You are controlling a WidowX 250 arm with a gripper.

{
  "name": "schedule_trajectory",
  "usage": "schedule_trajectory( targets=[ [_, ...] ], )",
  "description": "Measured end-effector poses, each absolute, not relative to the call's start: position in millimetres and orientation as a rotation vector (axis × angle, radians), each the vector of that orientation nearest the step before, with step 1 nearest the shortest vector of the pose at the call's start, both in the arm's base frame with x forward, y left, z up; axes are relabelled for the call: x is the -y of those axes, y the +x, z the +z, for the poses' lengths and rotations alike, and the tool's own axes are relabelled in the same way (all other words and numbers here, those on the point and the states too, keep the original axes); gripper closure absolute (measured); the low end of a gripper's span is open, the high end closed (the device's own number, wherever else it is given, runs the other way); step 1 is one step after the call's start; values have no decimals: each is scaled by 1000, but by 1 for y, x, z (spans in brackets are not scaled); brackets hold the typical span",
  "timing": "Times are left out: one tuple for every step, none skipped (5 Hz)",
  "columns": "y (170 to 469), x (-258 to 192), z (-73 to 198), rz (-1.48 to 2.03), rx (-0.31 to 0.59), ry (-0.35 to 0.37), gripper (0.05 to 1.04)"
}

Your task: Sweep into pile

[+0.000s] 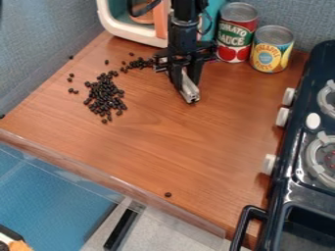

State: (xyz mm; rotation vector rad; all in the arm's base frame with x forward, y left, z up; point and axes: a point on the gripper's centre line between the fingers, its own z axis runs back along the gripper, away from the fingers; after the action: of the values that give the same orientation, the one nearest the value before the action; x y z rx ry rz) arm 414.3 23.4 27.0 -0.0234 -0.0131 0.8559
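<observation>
While beans (pixel 107 97) cluster, one bean (pixel 168 194) near edge (pixel 124 186)

beans (pixel 103 97): black | countertop (pixel 177 142): brown wood grain | tall can (pixel 236 35): red, green | short can (pixel 270 55): yellow, blue | knob (pixel 282 116): white

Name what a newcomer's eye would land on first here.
Probably the dark beans scattered across the wooden counter's upper left. Next, the black gripper at its upper middle, then the red can and yellow-and-blue can side by side at the back right.
</observation>
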Motion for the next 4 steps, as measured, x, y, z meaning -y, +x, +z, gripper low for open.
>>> schedule_trajectory(
  targets=[
    [419,-31,28,878,19,-32,715],
    [421,-34,32,894,20,-42,715],
    [424,-40,32,913,39,-52,715],
    [431,-41,32,930,78,-74,715]
  ],
)
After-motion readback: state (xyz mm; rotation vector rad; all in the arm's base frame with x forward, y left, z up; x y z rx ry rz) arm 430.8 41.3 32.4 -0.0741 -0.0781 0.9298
